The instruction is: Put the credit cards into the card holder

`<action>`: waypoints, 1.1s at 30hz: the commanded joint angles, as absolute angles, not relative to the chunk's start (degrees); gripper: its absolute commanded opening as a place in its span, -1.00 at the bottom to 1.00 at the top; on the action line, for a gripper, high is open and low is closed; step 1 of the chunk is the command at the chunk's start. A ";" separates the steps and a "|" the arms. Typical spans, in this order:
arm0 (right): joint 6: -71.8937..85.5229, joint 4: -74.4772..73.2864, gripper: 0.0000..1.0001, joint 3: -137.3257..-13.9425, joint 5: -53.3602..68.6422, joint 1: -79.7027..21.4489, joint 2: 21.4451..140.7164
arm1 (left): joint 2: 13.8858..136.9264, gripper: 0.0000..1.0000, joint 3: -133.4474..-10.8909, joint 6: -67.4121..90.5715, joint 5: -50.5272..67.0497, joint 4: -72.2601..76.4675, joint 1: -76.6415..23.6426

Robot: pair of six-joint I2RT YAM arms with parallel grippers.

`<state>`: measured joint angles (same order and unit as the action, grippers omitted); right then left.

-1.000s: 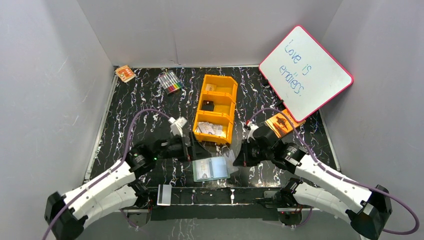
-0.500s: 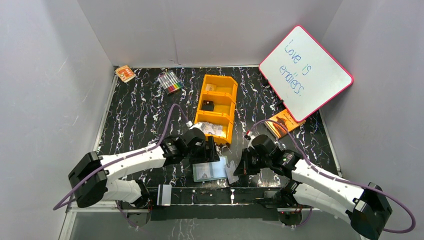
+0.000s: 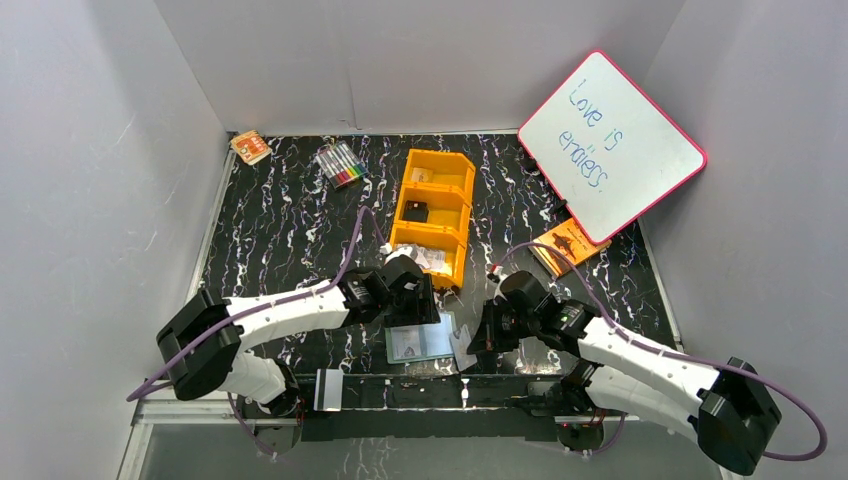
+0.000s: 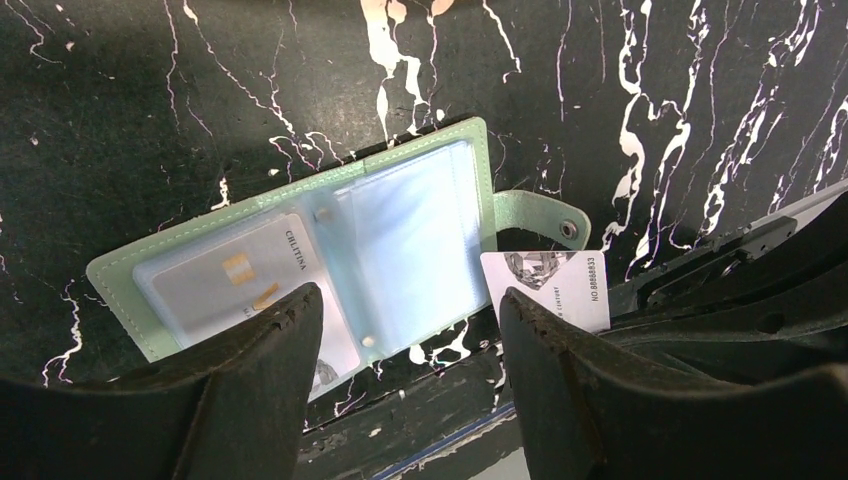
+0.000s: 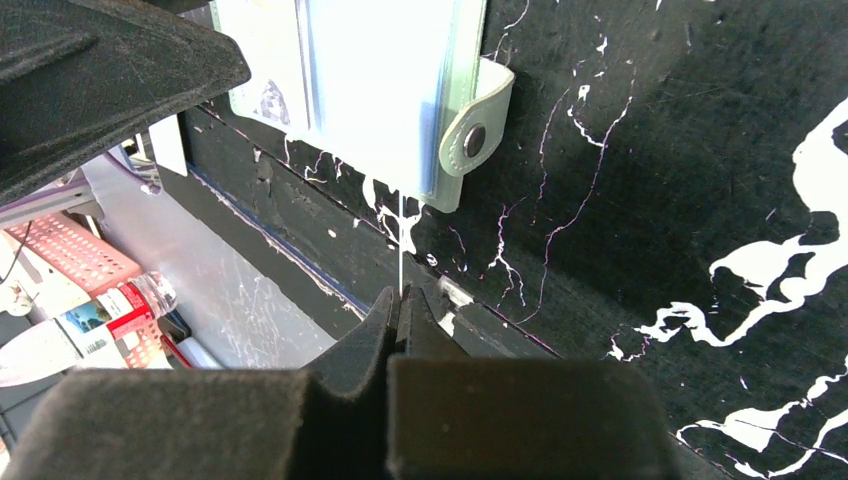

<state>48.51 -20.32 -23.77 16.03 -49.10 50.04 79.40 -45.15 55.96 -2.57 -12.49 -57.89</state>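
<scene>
The sage-green card holder (image 3: 422,341) lies open near the table's front edge, its pale blue pockets up (image 4: 400,230). One credit card (image 4: 240,285) sits in its left pocket. My left gripper (image 3: 425,308) hovers just above it, open, its fingers straddling the holder's near edge (image 4: 408,300) and gripping nothing. My right gripper (image 3: 480,338) is shut on another credit card (image 4: 555,285), held at the holder's right side below the snap strap (image 5: 475,120). In the right wrist view this card (image 5: 401,250) shows edge-on as a thin white line rising from the closed jaws (image 5: 400,298).
An orange three-compartment tray (image 3: 440,156) stands behind the holder, with more pale cards (image 3: 425,256) in its near compartment. Markers (image 3: 341,164) and a small orange pack (image 3: 250,147) lie at the back left. A whiteboard (image 3: 610,145) leans at the right over an orange booklet (image 3: 565,248).
My left arm has swung right and come down over the open holder, its jaws narrowing. My right gripper has shifted slightly down and left with its card, closer to the holder's right edge.
</scene>
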 commanded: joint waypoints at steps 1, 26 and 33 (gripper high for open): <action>48.72 -17.87 -1.00 -23.52 16.13 -49.03 50.87 | 79.75 0.25 -45.20 55.68 -4.13 -13.53 -58.18; 49.33 -11.38 -1.00 -21.93 20.24 -48.96 56.16 | 83.79 0.33 -45.18 55.57 -2.94 -13.54 -58.18; 49.58 -8.03 -1.00 -22.22 21.79 -49.04 53.52 | 81.51 0.39 -45.57 55.96 -4.13 -14.64 -58.18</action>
<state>49.41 -12.10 -21.82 19.94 -49.08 54.83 83.68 -44.73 56.01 -2.55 -12.47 -57.89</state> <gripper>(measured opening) 0.013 0.673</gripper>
